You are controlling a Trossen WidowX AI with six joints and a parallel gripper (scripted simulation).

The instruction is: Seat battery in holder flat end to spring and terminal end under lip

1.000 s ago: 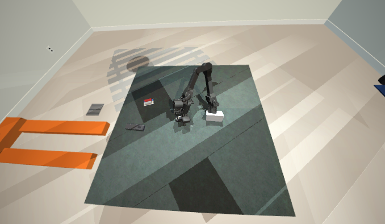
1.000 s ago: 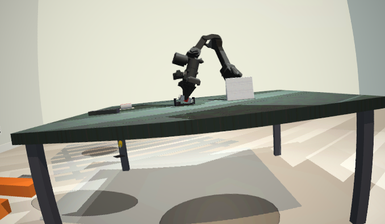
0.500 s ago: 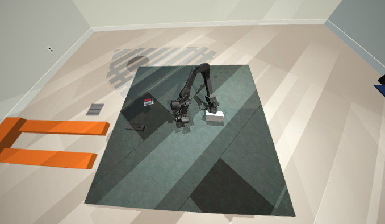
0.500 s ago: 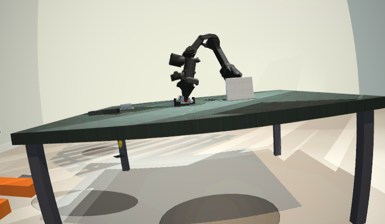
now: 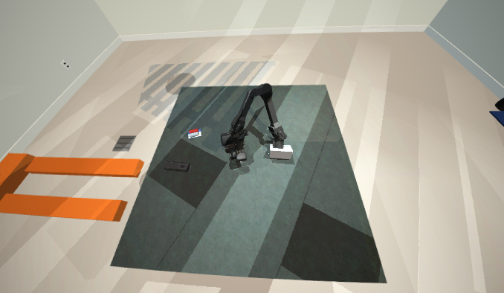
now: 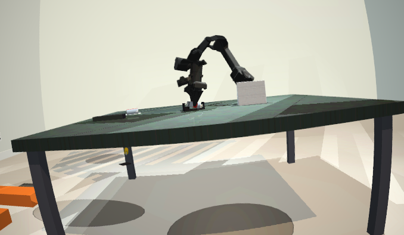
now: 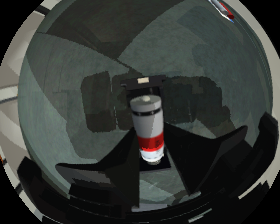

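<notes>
wrist view: the battery (image 7: 148,129), grey with a red band, sits between the two dark fingers, which are closed on it. it lies along the black holder (image 7: 145,87) directly beneath, its capped end toward the holder's far wall. in the exterior view the gripper (image 6: 194,101) points straight down into the holder (image 6: 193,106) on the dark green table (image 6: 226,125). off to the side lie a red-and-white box (image 5: 194,133) and a flat black slab (image 5: 177,166); the arm's base stands on a white block (image 6: 251,92).

The tool (image 5: 238,157) hides the battery from the top view; the holder (image 7: 148,87) is mostly covered.
</notes>
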